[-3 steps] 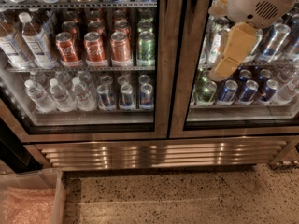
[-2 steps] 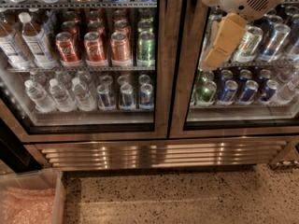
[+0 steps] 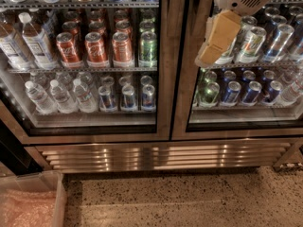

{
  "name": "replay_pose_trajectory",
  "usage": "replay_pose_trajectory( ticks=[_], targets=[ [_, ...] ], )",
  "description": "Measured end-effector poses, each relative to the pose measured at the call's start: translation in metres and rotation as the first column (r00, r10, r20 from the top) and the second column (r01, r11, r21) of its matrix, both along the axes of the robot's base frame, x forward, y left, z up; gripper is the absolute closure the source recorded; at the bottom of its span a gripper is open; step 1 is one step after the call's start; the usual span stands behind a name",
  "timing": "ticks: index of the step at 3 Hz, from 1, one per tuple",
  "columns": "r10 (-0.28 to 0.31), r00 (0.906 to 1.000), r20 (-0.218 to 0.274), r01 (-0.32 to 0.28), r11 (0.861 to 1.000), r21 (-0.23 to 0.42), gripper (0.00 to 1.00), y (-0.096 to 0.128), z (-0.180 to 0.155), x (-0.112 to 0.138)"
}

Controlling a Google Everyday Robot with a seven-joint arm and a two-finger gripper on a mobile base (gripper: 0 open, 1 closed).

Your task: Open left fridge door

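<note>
The left fridge door [image 3: 164, 70] is a tall glass pane in a wide brushed bronze-steel frame and it stands closed. Red soda cans [image 3: 96, 47] and clear water bottles [image 3: 60, 96] show through its glass. My gripper [image 3: 214, 40], a white body with tan parts, hangs at the top right. It is in front of the right glass door [image 3: 185, 89], just right of the centre frames where the two doors meet. It holds nothing that I can see.
The right door shows white-green and blue cans [image 3: 246, 41]. A ribbed steel grille [image 3: 161, 156] runs below both doors. A clear plastic bin [image 3: 29, 203] sits on the speckled floor [image 3: 189, 202] at the lower left.
My gripper has risen and shifted left, from over the right door's glass towards the centre frames. The doors have not moved.
</note>
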State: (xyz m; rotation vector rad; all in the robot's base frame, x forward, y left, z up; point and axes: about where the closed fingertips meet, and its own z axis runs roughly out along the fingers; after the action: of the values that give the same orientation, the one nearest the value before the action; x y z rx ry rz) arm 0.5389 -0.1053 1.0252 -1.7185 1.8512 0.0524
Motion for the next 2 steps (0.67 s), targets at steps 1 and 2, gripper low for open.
replay_pose_trajectory(
  ticks=[1,2],
  targets=[
    [0.003,0.9984,0.057,-0.003,1.000,-0.016,0.00,0.0080,0.0100,0.0177],
    [-0.004,0.9988,0.048,0.005,1.000,-0.014,0.00,0.0069,0.0066,0.0180]
  ],
)
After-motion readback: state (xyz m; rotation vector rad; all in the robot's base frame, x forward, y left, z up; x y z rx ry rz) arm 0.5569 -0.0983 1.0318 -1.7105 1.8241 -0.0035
